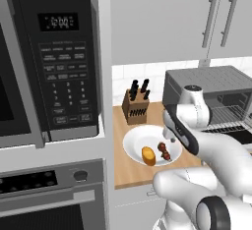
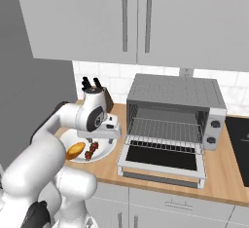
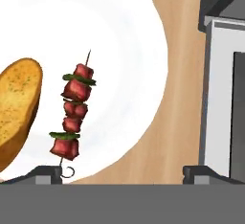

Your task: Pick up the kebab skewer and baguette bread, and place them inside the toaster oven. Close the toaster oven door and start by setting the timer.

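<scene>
Two foods on plate (image 3: 143, 50): kebab skewer (image 3: 72, 114), baguette bread (image 3: 16, 108) | gripper (image 3: 122, 173) spread wide, empty, above plate | toaster oven door (image 2: 163, 160) down

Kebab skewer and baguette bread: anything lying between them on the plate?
Nothing. In the hand view the kebab skewer and baguette bread lie side by side, apart, with bare white plate between.

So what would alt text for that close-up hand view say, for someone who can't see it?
A kebab skewer lies on a white plate beside a golden baguette bread, seen from just above. The open gripper hovers over the plate's edge, and the toaster oven door lies at the right.
</scene>
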Controlling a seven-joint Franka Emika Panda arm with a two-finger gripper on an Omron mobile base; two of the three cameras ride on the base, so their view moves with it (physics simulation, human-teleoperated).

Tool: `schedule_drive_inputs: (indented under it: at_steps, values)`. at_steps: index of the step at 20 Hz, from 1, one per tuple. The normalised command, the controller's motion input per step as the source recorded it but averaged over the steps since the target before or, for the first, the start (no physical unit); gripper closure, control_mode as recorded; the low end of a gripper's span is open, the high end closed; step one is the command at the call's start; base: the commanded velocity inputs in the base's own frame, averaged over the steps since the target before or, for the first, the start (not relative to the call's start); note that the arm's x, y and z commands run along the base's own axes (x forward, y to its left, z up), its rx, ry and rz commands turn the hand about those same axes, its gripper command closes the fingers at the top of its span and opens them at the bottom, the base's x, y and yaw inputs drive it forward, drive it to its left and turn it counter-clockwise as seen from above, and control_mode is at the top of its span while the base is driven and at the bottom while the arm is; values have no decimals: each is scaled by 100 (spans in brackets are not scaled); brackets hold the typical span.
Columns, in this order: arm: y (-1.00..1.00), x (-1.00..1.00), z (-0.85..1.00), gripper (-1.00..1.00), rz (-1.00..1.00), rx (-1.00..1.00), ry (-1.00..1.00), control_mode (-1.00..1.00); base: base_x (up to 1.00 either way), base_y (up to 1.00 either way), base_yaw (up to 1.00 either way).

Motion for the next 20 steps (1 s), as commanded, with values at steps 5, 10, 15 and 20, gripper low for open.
schedule_drive_inputs:
  at_steps: [5,10,15,20]
  values:
    - [24,35,-23,-100,0,1,1,-100,0,0,0]
    - [17,8,-23,-100,0,4,2,-100,0,0,0]
    - [30,0,-22,-100,0,2,0,-100,0,0,0]
    - [13,0,-19,-100,0,0,0,-100,0,0,0]
